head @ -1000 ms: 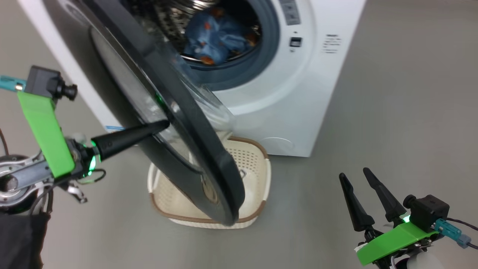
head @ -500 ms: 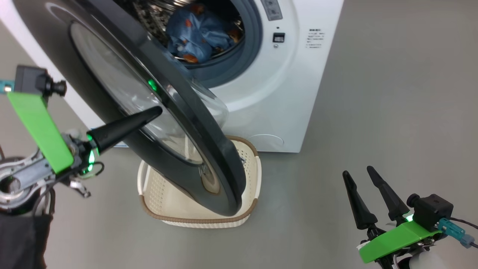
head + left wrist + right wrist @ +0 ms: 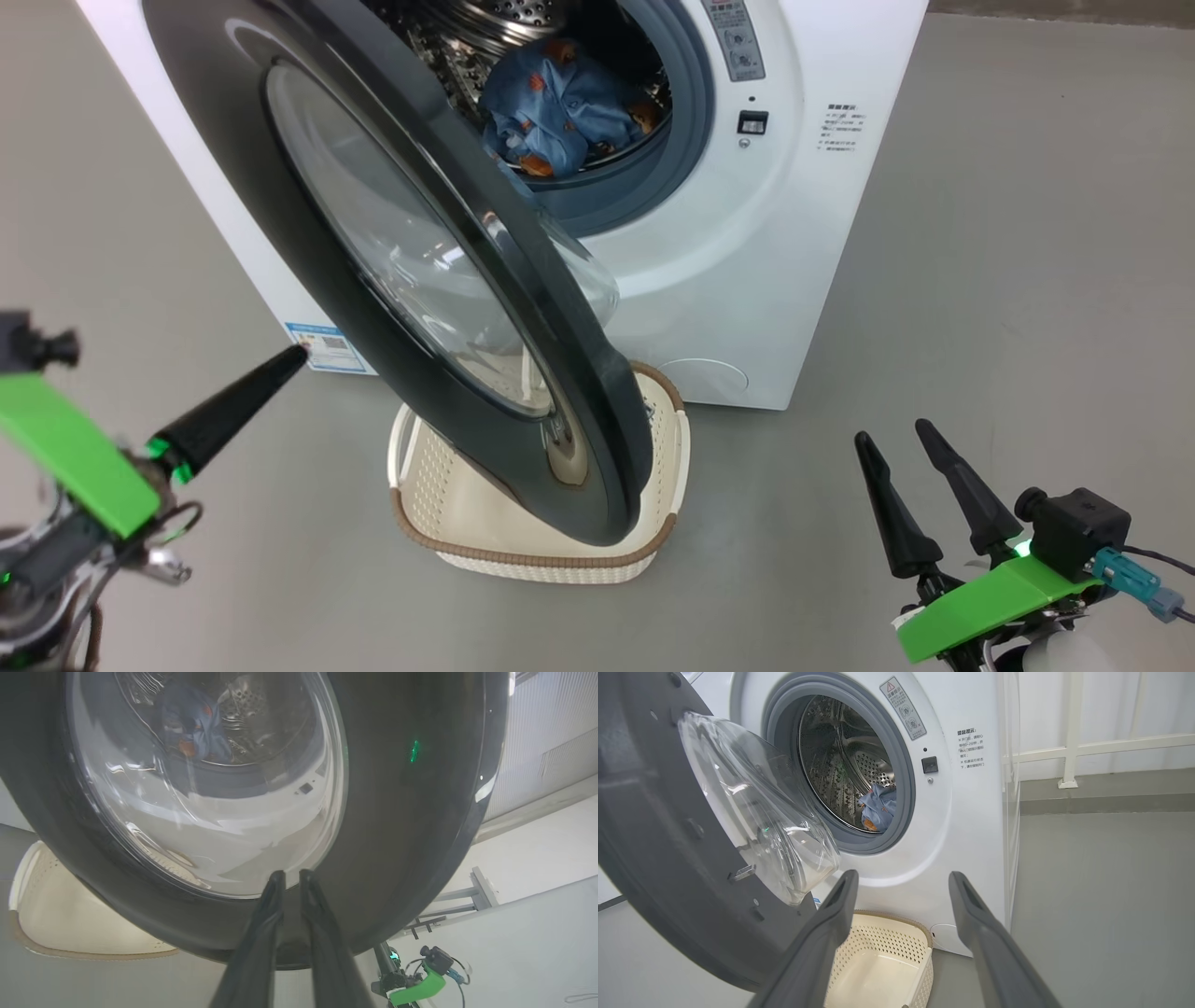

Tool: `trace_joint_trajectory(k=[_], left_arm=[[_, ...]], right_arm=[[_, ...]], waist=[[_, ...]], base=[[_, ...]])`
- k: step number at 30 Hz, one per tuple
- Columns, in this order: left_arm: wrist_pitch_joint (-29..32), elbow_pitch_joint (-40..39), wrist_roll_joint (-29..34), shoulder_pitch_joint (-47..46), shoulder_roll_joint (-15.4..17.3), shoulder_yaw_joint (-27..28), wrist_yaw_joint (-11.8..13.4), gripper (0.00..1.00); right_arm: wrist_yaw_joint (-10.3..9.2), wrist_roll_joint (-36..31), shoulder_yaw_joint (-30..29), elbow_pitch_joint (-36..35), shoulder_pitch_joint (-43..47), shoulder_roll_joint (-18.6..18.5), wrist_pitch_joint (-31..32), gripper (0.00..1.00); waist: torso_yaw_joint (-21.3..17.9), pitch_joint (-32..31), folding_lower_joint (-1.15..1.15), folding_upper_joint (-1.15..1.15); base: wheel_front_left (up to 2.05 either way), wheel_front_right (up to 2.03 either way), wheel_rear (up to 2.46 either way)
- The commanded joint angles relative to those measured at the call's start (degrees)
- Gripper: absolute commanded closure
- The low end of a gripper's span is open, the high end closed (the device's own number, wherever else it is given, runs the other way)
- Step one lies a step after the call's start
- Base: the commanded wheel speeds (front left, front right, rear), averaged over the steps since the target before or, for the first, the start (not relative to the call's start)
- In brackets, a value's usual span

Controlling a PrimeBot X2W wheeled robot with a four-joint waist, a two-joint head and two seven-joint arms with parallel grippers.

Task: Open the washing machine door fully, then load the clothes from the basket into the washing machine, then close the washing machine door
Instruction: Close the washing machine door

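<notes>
Half-open, the washing machine door [image 3: 233,168] wants a steady push near its free rim; left gripper [image 3: 280,362] jaws pinched together, empty, right gripper [image 3: 889,434] jaws gaping, empty.

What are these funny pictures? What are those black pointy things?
This is a robot doing laundry. One picture is seen from its head; the other two from its wrists, looking along each claw. The pointy things are its claws: the left claw is shut, the right claw is open, both holding nothing. The big white washing machine has its round black door with a glass middle swung partly open. The light-blue clothes with orange prints lie inside its steel drum. A cream plastic basket with a brown rim sits on the grey floor below the door; the part you can see looks empty.
</notes>
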Motion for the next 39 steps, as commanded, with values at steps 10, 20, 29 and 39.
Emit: trace_joint_trajectory(k=[10, 20, 29, 39], left_arm=[[-23.0, -0.7, 6.4, 8.5, 6.6, -0.9, -0.2, 0.0], [-43.1, 4.7, 6.5, 13.5, 11.4, -9.9, -0.2, 0.0], [-55.9, 12.9, 11.7, 14.8, 14.1, -14.8, -0.2, 0.0], [-56.1, 14.4, 36.0, 16.4, 5.7, -1.4, -0.2, 0.0]], right_arm=[[0.09, 0.3, 1.1, -1.5, 0.9, -1.5, -0.3, 0.0], [0.09, 0.2, 0.2, -2.0, 1.6, -2.0, -0.3, 0.0], [0.09, 0.0, -0.5, -2.0, 1.7, -1.9, -0.3, 0.0], [0.09, -0.1, -1.7, -2.3, 2.1, -2.2, -0.3, 0.0]], waist=[[-2.3, -0.1, 0.0, 0.0], [-6.0, 0.4, 0.0, 0.0], [-10.7, 1.0, 0.0, 0.0], [-14.0, 1.2, 0.0, 0.0]], base=[[0.0, 0.0, 0.0], [0.0, 0.0, 0.0], [0.0, 0.0, 0.0], [0.0, 0.0, 0.0]])
